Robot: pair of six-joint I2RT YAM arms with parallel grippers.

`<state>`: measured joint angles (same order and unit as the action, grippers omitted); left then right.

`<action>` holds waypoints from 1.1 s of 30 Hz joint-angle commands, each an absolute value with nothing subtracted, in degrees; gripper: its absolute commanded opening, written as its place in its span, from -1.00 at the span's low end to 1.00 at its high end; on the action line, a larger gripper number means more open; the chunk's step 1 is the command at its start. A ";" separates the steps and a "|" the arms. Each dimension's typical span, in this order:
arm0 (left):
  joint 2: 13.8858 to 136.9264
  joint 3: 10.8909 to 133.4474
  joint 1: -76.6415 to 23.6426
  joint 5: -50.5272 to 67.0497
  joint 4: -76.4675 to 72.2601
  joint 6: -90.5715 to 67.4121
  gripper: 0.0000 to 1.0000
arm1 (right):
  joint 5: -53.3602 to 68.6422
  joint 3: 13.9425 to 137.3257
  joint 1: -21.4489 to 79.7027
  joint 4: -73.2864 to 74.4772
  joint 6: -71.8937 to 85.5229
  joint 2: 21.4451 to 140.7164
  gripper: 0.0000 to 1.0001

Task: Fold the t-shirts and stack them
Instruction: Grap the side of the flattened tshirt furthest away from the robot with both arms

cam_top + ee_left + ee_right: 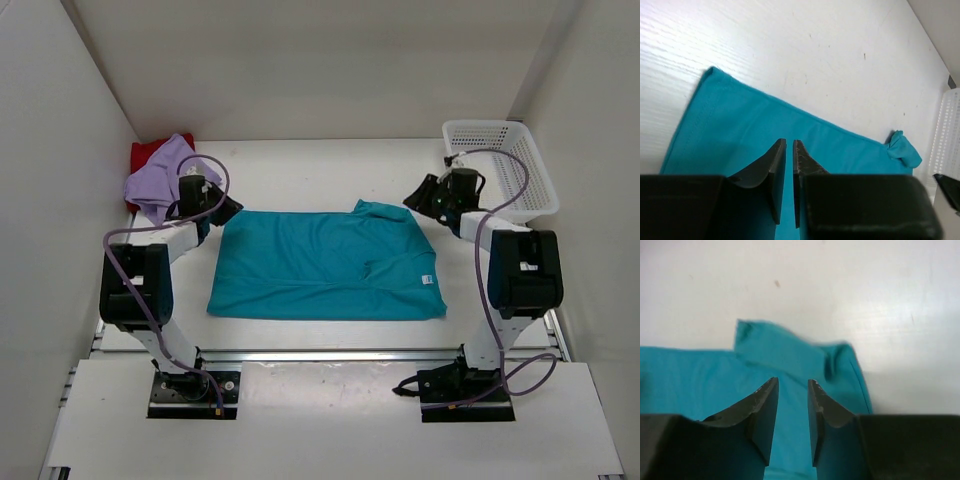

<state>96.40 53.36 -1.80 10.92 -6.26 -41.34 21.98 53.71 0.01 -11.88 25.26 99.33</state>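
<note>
The teal shirt (325,265) is one plain colour, no print, with a small white tag (425,279) on it. The lavender shirt (160,182) and red shirt (145,153) are plain too. The table (300,170) is white, faintly grained, with a few dark specks. The basket (530,180) is white lattice. My left fingers (771,170) and right fingers (762,410) are black, perhaps scuffed grey along the edges; the blur leaves that unsure. My cables (484,270) are dull purple.
</note>
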 commanded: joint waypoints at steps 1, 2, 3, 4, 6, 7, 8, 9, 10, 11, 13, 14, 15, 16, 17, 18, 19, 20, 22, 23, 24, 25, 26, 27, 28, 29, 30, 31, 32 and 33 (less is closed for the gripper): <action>97.55 56.59 -0.62 9.06 -4.75 -39.29 -0.53 | 22.24 62.99 1.31 -11.71 25.14 103.86 -0.45; 98.17 57.47 -0.44 8.70 -4.05 -39.03 -0.54 | 21.28 64.84 1.14 -10.38 24.61 105.97 -0.42; 98.52 57.74 -0.18 8.61 -3.61 -38.68 -0.56 | 21.36 65.39 1.06 -9.41 24.70 106.87 -0.43; 99.31 58.79 -0.09 8.09 -2.99 -38.15 -0.55 | 20.75 66.17 0.97 -9.06 24.78 107.92 -0.38; 100.54 60.29 0.00 7.74 -1.59 -37.27 -0.54 | 19.96 65.57 0.97 -9.49 25.13 107.93 -0.33; 101.33 61.60 0.00 7.30 -0.54 -36.31 -0.52 | 19.34 64.78 0.97 -10.80 25.22 108.02 -0.32; 102.47 63.44 0.00 6.25 1.47 -35.95 -0.49 | 19.16 64.69 0.97 -11.25 25.49 108.28 -0.30; 103.18 64.50 0.00 5.37 2.45 -34.12 -0.46 | 19.07 64.69 0.71 -10.64 25.31 108.46 -0.29; 104.58 66.86 -0.17 3.97 4.98 -32.45 -0.43 | 18.72 65.04 0.70 -9.94 24.96 108.98 -0.28; 105.72 68.71 -0.09 3.26 7.27 -31.65 -0.36 | 18.81 65.74 0.88 -9.06 24.53 109.33 -0.27; 108.09 72.40 -0.96 1.16 10.52 -28.31 -0.30 | 17.85 65.22 1.05 -8.26 24.17 109.42 -0.28; 109.32 74.42 -1.49 0.27 12.63 -27.60 -0.27 | 18.19 64.95 1.05 -9.04 24.26 109.25 -0.28; 109.86 75.66 -1.58 0.09 14.40 -26.64 -0.24 | 18.19 64.78 1.23 -9.84 24.78 109.25 -0.29; 110.73 76.20 -1.67 -2.17 14.24 -25.76 -0.21 | 18.98 64.25 0.97 -9.93 24.87 109.25 -0.29; 111.44 76.64 -1.84 -3.24 14.85 -25.58 -0.17 | 19.25 63.46 0.79 -9.76 25.05 109.34 -0.29; 111.71 77.08 -1.93 -2.90 14.85 -24.88 -0.16 | 18.99 63.98 0.62 -9.93 24.96 109.25 -0.27; 112.32 77.08 -1.67 -3.68 15.38 -25.05 -0.11 | 19.51 64.25 0.35 -9.58 25.13 109.60 -0.28; 113.28 77.86 -1.50 -3.87 15.38 -24.35 -0.06 | 19.60 64.51 0.18 -8.88 24.88 109.77 -0.28; 114.34 78.66 -1.67 -3.69 16.25 -24.09 -0.01 | 20.56 65.30 0.09 -8.18 24.87 110.74 -0.27; 115.39 79.71 -1.58 -3.34 17.22 -24.26 0.00 | 21.44 66.87 0.09 -7.04 24.87 111.79 -0.25; 115.92 80.15 -1.15 -3.25 18.18 -24.34 -0.04 | 21.79 67.41 0.09 -5.99 24.52 112.14 -0.27; 116.10 80.24 -1.40 -2.12 18.19 -24.35 -0.04 | 21.88 68.11 0.09 -5.54 24.52 112.50 -0.27; 116.80 80.24 -1.23 -1.59 18.02 -24.43 -0.05 | 21.54 67.42 0.35 -5.54 24.52 112.41 -0.27; 116.89 80.16 -1.06 -1.58 18.19 -24.52 -0.07 | 20.84 67.59 0.61 -5.97 24.96 112.41 -0.27; 116.89 80.16 -1.05 -1.06 17.85 -24.70 -0.08 | 21.44 67.50 0.44 -6.24 24.96 112.59 -0.27; 117.07 80.07 -0.97 -0.18 17.41 -24.96 -0.07 | 21.71 68.02 0.44 -6.50 25.05 113.20 -0.27; 117.07 79.98 -0.79 -0.35 17.05 -24.96 -0.09 | 22.84 68.72 0.35 -6.59 25.40 113.64 -0.27; 116.90 80.15 -1.14 -0.26 17.49 -25.22 -0.09 | 23.20 68.73 0.09 -6.85 25.57 113.99 -0.28; 117.07 79.90 -1.14 0.00 16.71 -25.14 -0.12 | 23.38 69.08 0.09 -7.46 25.58 114.34 -0.30; 117.07 79.98 -1.23 0.00 16.70 -24.96 -0.19 | 23.20 69.60 0.26 -7.38 25.84 115.30 -0.36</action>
<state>117.25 78.74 -1.21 -0.93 16.23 -25.54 21.98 66.72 0.56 -5.34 25.39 114.06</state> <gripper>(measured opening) 0.423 0.332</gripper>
